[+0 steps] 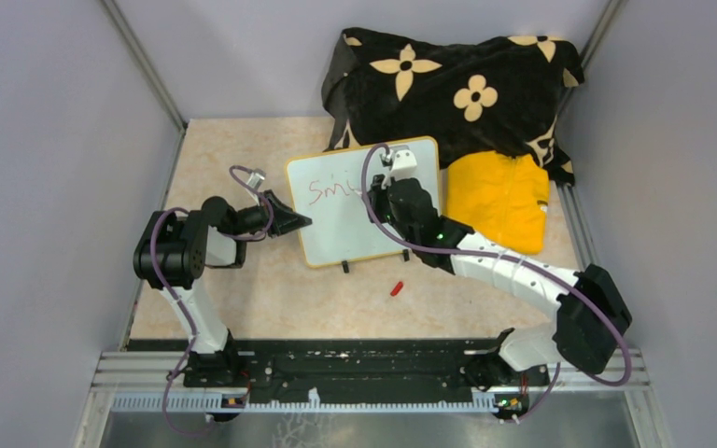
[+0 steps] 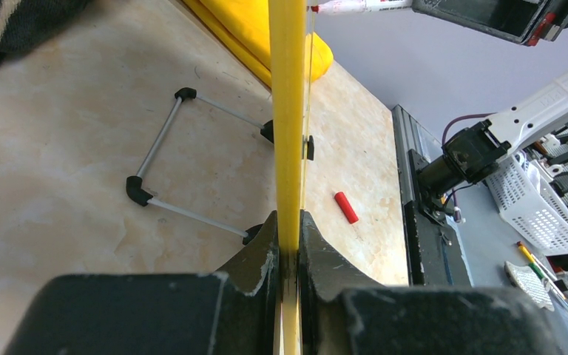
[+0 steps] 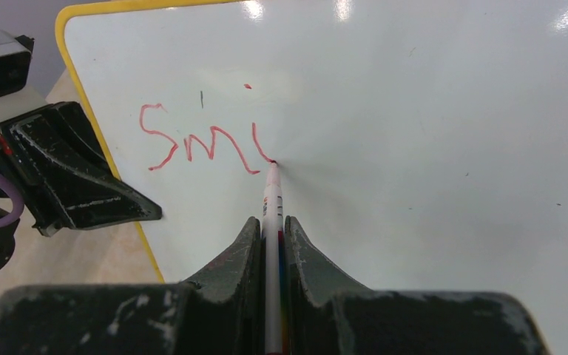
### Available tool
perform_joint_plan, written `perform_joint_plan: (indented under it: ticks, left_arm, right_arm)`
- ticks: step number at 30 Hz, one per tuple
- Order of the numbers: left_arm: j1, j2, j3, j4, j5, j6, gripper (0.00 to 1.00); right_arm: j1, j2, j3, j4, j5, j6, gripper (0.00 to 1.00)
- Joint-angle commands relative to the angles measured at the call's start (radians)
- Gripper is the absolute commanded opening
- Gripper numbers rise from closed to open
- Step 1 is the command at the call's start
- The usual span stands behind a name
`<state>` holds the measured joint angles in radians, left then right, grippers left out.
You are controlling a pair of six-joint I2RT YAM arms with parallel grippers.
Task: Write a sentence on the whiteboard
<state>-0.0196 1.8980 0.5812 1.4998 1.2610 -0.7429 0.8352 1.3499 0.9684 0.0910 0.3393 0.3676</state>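
Note:
The whiteboard (image 1: 350,219) stands tilted on its black feet mid-table, its yellow frame (image 2: 288,111) seen edge-on in the left wrist view. My left gripper (image 1: 301,222) is shut on the frame's left edge. Red letters "Smi" of the sentence (image 3: 203,144) sit at the upper left of the board (image 3: 414,148). My right gripper (image 3: 271,225) is shut on the red-and-white marker pen (image 3: 272,196), whose tip touches the board at the bottom of the last stroke. From above, the right gripper (image 1: 387,177) is just right of the red writing (image 1: 331,189).
A red pen cap (image 1: 397,288) lies on the table in front of the board, also in the left wrist view (image 2: 346,207). A black flowered blanket (image 1: 448,84) and a yellow cloth (image 1: 499,196) lie behind and right of the board. The board's wire stand (image 2: 185,159) rests behind it.

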Motion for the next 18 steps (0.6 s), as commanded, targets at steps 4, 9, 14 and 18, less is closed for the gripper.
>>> perform_joint_plan:
  ticks: [4, 9, 14, 18]
  left_arm:
    - [-0.002, 0.003, 0.009, -0.033, -0.005, 0.060, 0.00]
    - [-0.003, 0.000, 0.009, -0.035, -0.006, 0.061, 0.00]
    - [-0.002, 0.004, 0.011, -0.035, -0.005, 0.060, 0.00]
    - [-0.002, 0.004, 0.011, -0.035, -0.007, 0.061, 0.00]
  right_arm:
    - [-0.020, -0.080, 0.073, 0.007, 0.034, -0.028, 0.00]
    - [-0.036, -0.066, 0.109, 0.021, 0.032, -0.040, 0.00]
    - [-0.043, -0.042, 0.147, 0.041, 0.029, -0.056, 0.00]
    - [-0.056, -0.014, 0.185, 0.043, 0.019, -0.059, 0.00]
